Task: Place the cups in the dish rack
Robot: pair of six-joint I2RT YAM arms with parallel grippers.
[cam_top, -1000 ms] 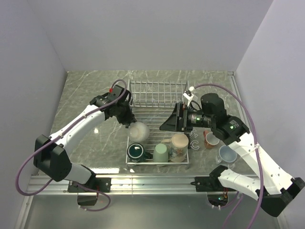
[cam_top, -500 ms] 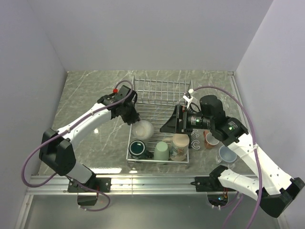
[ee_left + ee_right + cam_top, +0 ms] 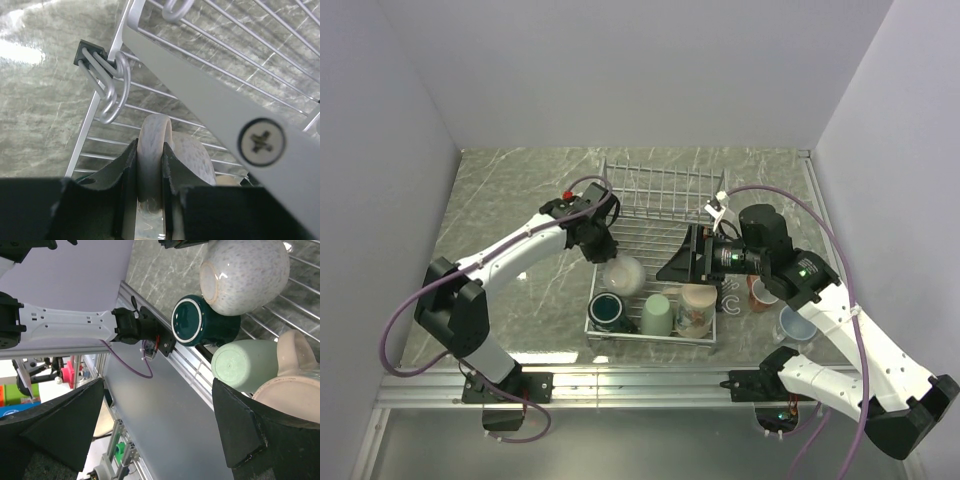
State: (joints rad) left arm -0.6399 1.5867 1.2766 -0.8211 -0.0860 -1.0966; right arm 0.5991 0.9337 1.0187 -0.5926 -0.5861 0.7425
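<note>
The dish rack (image 3: 655, 243) stands mid-table. Its front row holds a dark teal mug (image 3: 607, 311), a light green mug (image 3: 657, 316) and a tan mug (image 3: 697, 306). My left gripper (image 3: 603, 248) is shut on the handle (image 3: 152, 147) of the cream-white mug (image 3: 622, 272), holding it over the rack's left side behind the teal mug. My right gripper (image 3: 685, 262) is open and empty, above the rack just behind the tan mug. The right wrist view shows the cream mug (image 3: 245, 275), teal mug (image 3: 200, 322), green mug (image 3: 245, 365) and tan mug (image 3: 295, 385).
A salmon-red mug (image 3: 760, 292) and a pale blue mug (image 3: 795, 325) stand on the table right of the rack, under my right arm. The rack's upright slotted section (image 3: 655, 190) is at the back. White curved pieces (image 3: 730, 292) lie beside the rack.
My left gripper has carried the cream-white mug slightly to the right, still over the rack's left side. The right arm has shifted only slightly.
</note>
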